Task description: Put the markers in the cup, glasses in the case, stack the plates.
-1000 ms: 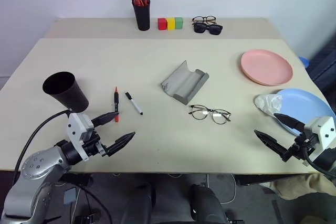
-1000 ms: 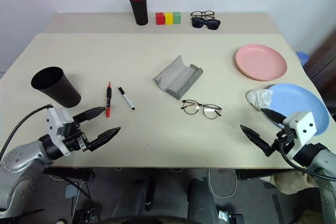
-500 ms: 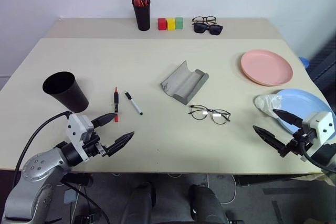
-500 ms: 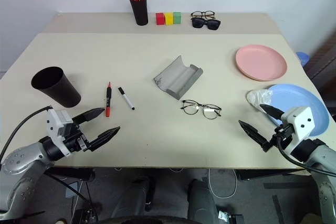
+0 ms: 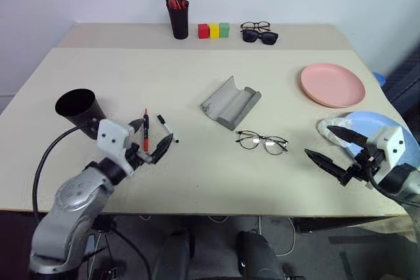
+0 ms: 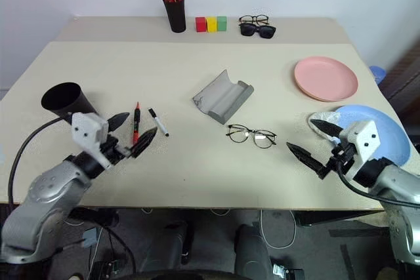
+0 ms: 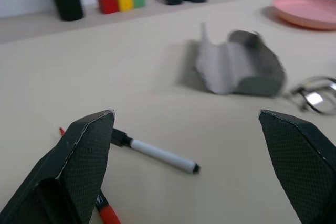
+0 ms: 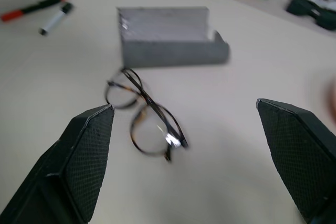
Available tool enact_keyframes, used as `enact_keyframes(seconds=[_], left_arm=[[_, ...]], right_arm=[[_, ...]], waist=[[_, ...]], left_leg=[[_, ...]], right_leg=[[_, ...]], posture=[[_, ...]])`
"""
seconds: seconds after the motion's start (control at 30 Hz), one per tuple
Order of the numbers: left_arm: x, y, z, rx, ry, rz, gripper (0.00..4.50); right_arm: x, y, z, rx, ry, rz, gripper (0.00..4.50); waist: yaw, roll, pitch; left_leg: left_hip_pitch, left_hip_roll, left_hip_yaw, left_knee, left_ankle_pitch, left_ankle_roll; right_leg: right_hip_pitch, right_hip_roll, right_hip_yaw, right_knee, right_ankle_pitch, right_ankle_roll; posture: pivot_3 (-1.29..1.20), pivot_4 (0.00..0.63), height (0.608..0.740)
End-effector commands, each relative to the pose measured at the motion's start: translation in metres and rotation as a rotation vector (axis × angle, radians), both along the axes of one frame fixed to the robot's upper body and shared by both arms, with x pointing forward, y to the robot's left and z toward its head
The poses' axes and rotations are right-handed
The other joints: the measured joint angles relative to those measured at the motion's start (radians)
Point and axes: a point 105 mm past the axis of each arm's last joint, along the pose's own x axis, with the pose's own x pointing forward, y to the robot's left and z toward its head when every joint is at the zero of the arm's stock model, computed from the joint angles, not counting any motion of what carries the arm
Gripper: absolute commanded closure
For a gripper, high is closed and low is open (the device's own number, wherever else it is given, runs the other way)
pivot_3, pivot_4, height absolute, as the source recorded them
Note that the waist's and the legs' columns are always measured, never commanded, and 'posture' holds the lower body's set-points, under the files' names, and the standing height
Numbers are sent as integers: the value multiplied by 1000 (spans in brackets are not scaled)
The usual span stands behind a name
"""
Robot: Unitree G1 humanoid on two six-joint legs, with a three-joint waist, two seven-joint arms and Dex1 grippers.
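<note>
The left gripper (image 5: 151, 141) hangs wide open and empty right over the two markers, the red marker (image 5: 145, 131) and the white marker (image 5: 167, 128) lying close together on the table (image 5: 197, 83) just beside the black cup (image 5: 80, 111). With jaws that wide and two pens so near each other, I'd worry about it pinching both at once, or nudging one so it rolls off toward the case. The cup stands close to the arm, so a careless elbow could tip it over before anything goes in. Over on the other side the right gripper (image 6: 314, 147) is just as wide and holding nothing, aimed at the wire-rimmed glasses (image 6: 252, 136), which rest lenses down near the open grey case (image 6: 222, 101). Those thin rims look easy to bend or skate away if a finger lands on a lens rather than the bridge. The blue plate (image 6: 377, 133) sits close beside that arm with something crumpled and white (image 6: 323, 121) on its rim, which could stop the pink plate (image 6: 326, 77) stacking flat.
</note>
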Motion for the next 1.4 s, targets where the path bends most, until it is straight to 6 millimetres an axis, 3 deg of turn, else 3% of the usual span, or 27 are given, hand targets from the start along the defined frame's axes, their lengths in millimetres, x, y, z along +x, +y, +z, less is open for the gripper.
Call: enact_keyframes(seconds=[0.03, 0.2, 0.33, 0.77, 0.87, 1.1, 1.13, 1.23, 1.3, 1.4], left_arm=[[23, 0, 0, 18, 85, 183, 0], [49, -16, -9, 7, 195, 279, 0], [62, -13, -28, 32, 298, 358, 0], [85, -26, -51, -11, 463, 462, 0], [89, -24, -56, -16, 494, 506, 772], [91, -19, -58, -27, 506, 520, 4271], [91, -19, -57, -29, 503, 519, 4452], [92, -30, -44, -46, 456, 443, 4452], [91, -44, -16, -32, 293, 334, 4452], [73, -57, 47, 53, -142, 206, 4452]], right_arm=[[10, 5, 10, -14, -47, 66, 77], [21, 11, 11, -29, -68, 112, 77], [25, 11, 13, -39, -79, 122, 77], [26, 8, 26, -61, -107, 95, 77], [26, 9, 27, -62, -109, 88, 0], [25, 11, 29, -59, -112, 77, 0], [25, 12, 29, -58, -112, 76, 0], [26, 13, 29, -57, -115, 70, 0], [28, 12, 30, -51, -123, 58, 0], [30, 14, 31, -43, -130, 57, 0]], waist=[[1, 0, 0], [0, -1, 0], [-1, -2, 0], [-2, -4, 1], [1, -4, 1], [1, -4, 1], [1, -4, 1], [1, -4, 1], [1, -4, 2], [0, -5, 2]], left_leg=[[1, 0, 0, 0, 0, 0], [2, 0, -1, 1, 1, 0], [2, 0, -1, -1, 1, 0], [2, -1, -2, 1, 2, -2], [2, -1, -3, 1, 2, -2], [2, -1, -3, 1, 2, -3], [2, -1, -3, 1, 2, -3], [2, -1, -3, 1, 2, -3], [1, -1, -3, 1, 2, -3], [-1, -1, -2, 0, 3, -5]], right_leg=[[1, 0, 0, 0, 0, 0], [3, 2, 0, 1, 0, 1], [3, 2, 0, 1, 2, -1], [1, 2, 0, 6, 0, 2], [0, 2, 0, 8, 1, 0], [0, 2, 0, 9, 0, 1], [0, 2, 0, 9, 0, 1], [0, 2, 0, 9, 0, 1], [0, 2, 0, 9, 0, 1], [-3, 2, 1, 9, 1, -1]], posture=[[0, 150, 740], [0, 150, 740], [0, 150, 740], [0, 150, 740], [0, 150, 740], [0, 150, 740], [0, 150, 740], [0, 150, 740], [0, 150, 740], [0, 150, 740]])
